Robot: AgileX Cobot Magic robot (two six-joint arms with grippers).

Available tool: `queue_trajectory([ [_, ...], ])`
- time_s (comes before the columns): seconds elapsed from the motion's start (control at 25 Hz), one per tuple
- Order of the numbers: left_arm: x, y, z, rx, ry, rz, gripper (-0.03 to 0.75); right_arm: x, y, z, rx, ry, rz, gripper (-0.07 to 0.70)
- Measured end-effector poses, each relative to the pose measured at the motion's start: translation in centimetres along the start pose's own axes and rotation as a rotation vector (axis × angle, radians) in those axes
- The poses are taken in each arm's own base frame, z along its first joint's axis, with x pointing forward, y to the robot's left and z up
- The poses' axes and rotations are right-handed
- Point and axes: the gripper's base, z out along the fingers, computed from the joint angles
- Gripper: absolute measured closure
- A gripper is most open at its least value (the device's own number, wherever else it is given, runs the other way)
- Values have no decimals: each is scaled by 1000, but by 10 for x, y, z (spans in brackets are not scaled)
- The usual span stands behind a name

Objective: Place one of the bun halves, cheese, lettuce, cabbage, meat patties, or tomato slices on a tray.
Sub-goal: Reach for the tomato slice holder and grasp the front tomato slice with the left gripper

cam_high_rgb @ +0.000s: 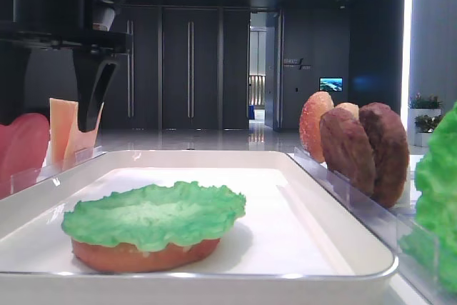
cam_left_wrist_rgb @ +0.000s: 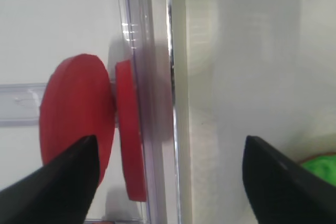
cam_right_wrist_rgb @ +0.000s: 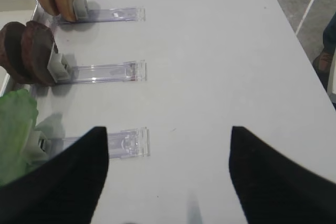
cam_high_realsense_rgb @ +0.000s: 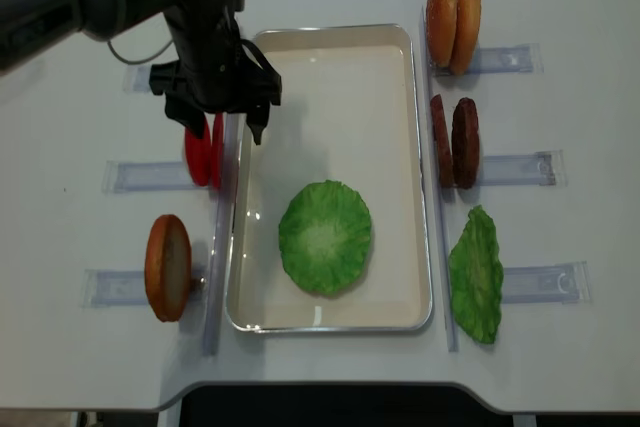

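The white tray [cam_high_realsense_rgb: 400, 147] holds a green lettuce [cam_high_realsense_rgb: 325, 237] leaf lying on a bun half [cam_high_rgb: 143, 255]. Two red tomato slices [cam_high_realsense_rgb: 203, 152] stand on edge in a clear rack just outside the tray's left rim [cam_left_wrist_rgb: 176, 103]. My left gripper [cam_high_realsense_rgb: 222, 122] hangs open above them. In the left wrist view one slice [cam_left_wrist_rgb: 128, 140] lies between the fingers and nothing is gripped. My left gripper [cam_left_wrist_rgb: 170, 182] straddles the rim. My right gripper [cam_right_wrist_rgb: 168, 171] is open over bare table beside a clear rack [cam_right_wrist_rgb: 126, 142].
Right of the tray stand two bun halves [cam_high_realsense_rgb: 452, 12], two meat patties [cam_high_realsense_rgb: 453, 142] and another lettuce piece [cam_high_realsense_rgb: 475, 277] in racks. A bun half [cam_high_realsense_rgb: 167, 267] stands at front left. Cheese slices [cam_high_rgb: 68, 130] stand behind the left gripper's finger [cam_high_rgb: 93, 98].
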Motion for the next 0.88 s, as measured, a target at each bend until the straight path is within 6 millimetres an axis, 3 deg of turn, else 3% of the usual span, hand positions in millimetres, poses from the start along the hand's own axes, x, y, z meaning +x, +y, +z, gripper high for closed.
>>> queue_trajectory([
  [0.6, -1, 0, 8, -9, 19, 14, 213, 0, 0, 0, 0, 0, 0, 165],
  [0.88, -2, 3, 10, -13, 22, 16, 232, 0, 0, 0, 0, 0, 0, 165],
])
